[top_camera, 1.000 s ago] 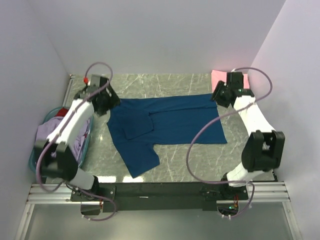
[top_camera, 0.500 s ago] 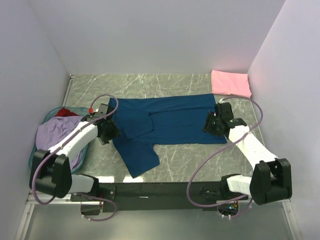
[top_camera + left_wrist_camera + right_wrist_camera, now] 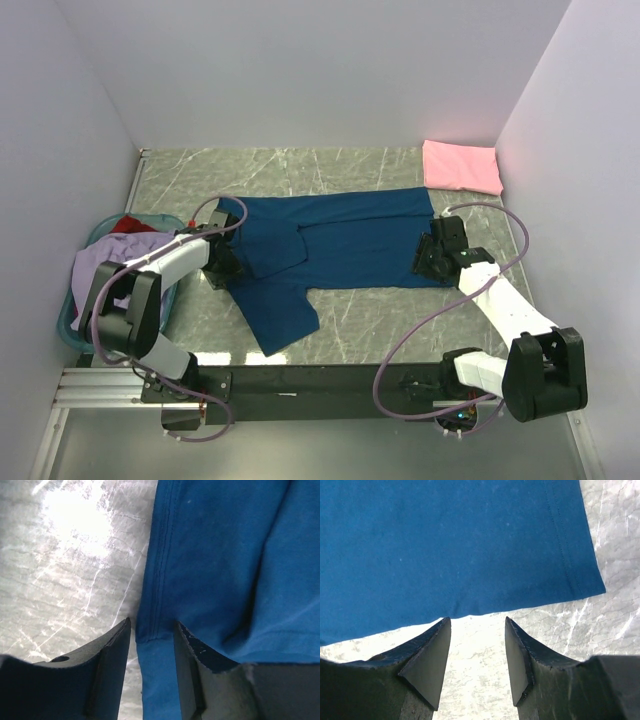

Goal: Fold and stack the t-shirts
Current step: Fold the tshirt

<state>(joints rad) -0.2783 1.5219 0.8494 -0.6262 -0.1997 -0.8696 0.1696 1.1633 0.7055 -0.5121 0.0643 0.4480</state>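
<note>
— Both arms have swung in since a second ago. The left pincer [image 3: 224, 260] was up at the far left corner of the navy t-shirt [image 3: 340, 240] and has come down along its left edge. The right pincer [image 3: 428, 257] has left the far corner and dropped to the shirt's right end.

— Is either one holding cloth?

— Not that I can see. On the left wrist view the left pincer [image 3: 152, 625] has narrowed but its jaws are still apart. They straddle the stitched edge of the navy t-shirt [image 3: 220, 570], one finger [image 3: 107, 665] over bare desk [image 3: 70, 565] and the other over the cloth. The fabric between them lies nearly flat.

— And the right?

— The right pincer [image 3: 477, 622] is open too, with only desk [image 3: 480, 680] showing in the gap. The navy t-shirt [image 3: 450, 545] has its edge just past the fingertips, close to the hemmed corner.

— Where's the shirt itself?

— It's spread sideways across the middle of the desk [image 3: 300, 175], with one sleeve pointing toward the arms' bases and a flap lying over its body.

— The others?

— The pink t-shirt [image 3: 462, 166] sits folded in the far right corner, well apart. The lavender t-shirt [image 3: 110, 265] is heaped in the teal basket [image 3: 66, 322] at the left, with the red t-shirt [image 3: 128, 224] peeking out behind it.
</note>
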